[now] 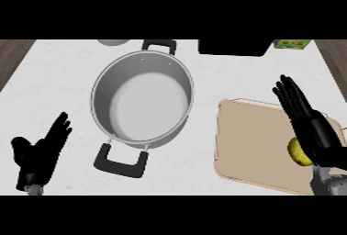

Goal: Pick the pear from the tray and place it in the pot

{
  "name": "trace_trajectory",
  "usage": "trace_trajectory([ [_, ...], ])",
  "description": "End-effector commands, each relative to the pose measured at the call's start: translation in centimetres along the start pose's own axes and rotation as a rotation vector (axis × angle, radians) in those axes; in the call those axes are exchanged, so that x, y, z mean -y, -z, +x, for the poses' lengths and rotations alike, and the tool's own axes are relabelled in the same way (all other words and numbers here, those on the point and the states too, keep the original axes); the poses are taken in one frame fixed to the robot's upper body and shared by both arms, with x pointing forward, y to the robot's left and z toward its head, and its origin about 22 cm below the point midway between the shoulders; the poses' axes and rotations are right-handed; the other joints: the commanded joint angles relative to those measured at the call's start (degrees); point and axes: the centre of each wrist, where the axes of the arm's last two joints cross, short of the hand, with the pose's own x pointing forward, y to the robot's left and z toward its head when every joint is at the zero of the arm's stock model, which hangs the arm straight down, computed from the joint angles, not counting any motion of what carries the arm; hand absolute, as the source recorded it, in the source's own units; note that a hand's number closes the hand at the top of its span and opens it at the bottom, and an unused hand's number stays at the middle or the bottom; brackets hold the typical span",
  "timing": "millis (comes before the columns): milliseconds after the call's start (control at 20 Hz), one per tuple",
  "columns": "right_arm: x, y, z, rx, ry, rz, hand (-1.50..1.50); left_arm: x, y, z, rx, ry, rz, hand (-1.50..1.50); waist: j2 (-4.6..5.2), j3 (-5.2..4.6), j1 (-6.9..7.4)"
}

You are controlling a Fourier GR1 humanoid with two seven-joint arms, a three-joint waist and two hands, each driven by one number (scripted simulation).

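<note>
My right hand (310, 123) hung open, fingers straight, over the pear (296, 152) at the tray's (251, 142) right edge, poised to grasp. My left hand (41, 151) rested open, clear of the pot (136, 64).

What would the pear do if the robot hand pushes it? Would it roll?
It would probably roll: the pear looks rounded and lies loose on the flat tray. Its smooth yellow skin may be slippery for the right robot hand partly hiding it.
</note>
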Motion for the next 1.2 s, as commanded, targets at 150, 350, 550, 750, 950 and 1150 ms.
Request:
trace_trajectory([
  [150, 4.7, -1.6, -2.0, -0.12, 0.106, -0.617, 1.5, -4.9, 0.9, 2.0, 0.059, 0.167, 0.169, 0.0, -0.23, 0.84, -4.39],
  [350, 10.5, -8.2, -4.8, -0.353, -0.202, -1.122, 1.5, -5.5, 0.1, 0.8, -0.028, 0.181, 0.22, 0.0, 1.13, 0.48, -8.66],
  [550, 7.6, -7.5, -6.2, -0.313, -0.291, -1.463, -1.5, -4.7, 0.3, 0.8, -0.058, 0.217, 0.196, 0.0, 0.13, 0.52, -4.59],
  [750, 3.0, -5.2, -5.6, -0.288, -0.327, -1.542, -1.5, -3.3, 2.7, 3.7, -0.071, 0.225, 0.196, 0.0, -0.12, 0.34, -3.91],
  [950, 2.2, -7.5, -6.2, -0.5, -0.376, -1.42, -1.5, -2.0, 2.5, 4.9, -0.063, 0.232, 0.163, 0.0, -0.32, 0.29, -2.64],
  [1150, 4.4, -10.4, -5.7, -0.739, -0.412, -1.309, -1.5, -2.6, 2.0, 4.1, -0.073, 0.244, 0.174, 0.0, -0.37, 0.03, -2.47],
])
